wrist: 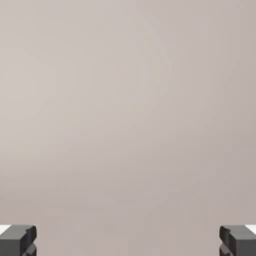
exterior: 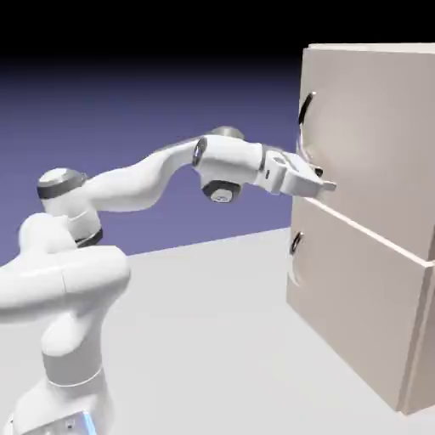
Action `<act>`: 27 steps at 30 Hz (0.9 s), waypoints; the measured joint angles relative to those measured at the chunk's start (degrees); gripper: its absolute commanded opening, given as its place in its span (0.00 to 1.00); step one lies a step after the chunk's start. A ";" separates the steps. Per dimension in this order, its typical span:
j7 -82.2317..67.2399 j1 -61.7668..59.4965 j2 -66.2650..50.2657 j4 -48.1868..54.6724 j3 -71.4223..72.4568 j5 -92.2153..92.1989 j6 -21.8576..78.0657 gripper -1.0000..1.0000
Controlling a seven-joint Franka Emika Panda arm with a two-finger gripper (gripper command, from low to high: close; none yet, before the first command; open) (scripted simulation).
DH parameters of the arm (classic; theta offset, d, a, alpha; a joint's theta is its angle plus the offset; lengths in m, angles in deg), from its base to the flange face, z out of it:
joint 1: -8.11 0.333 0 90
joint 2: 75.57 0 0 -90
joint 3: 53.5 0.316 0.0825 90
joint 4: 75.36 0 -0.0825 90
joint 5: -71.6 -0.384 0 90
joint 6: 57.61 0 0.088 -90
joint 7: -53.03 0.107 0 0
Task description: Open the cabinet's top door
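Hand view: pincer (wrist: 128, 241) spread wide, nothing between its tips, top door (wrist: 128, 110) filling the background.

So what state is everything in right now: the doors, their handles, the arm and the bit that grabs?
Top door: closed, as far as I can see.
Bottom door: also looks closed.
Top handle: fixed upright on its door, nothing gripping it.
Bottom handle: not gripped.
Arm: stretched out to the cabinet.
Jaws: wide apart, nothing between them.
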 measured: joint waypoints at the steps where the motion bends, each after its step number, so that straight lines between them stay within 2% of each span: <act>1: -0.66 1.58 -2.07 0.41 -1.79 -2.05 0.50 0.50; 3: -1.10 2.63 -3.45 0.68 -2.97 -3.40 0.83 0.50; 6: -1.00 -3.52 -2.63 6.70 -2.38 -5.81 0.61 0.50; 7: -0.97 -5.56 -2.36 8.71 -2.18 -6.61 0.53 0.00; 9: -0.97 -5.57 -2.36 8.71 -2.18 -6.62 0.53 0.00; 15: -10.18 2.08 -3.31 -3.74 -5.07 -12.26 11.76 0.00; 27: -24.38 10.98 -1.65 -26.06 -17.68 -10.56 40.41 0.00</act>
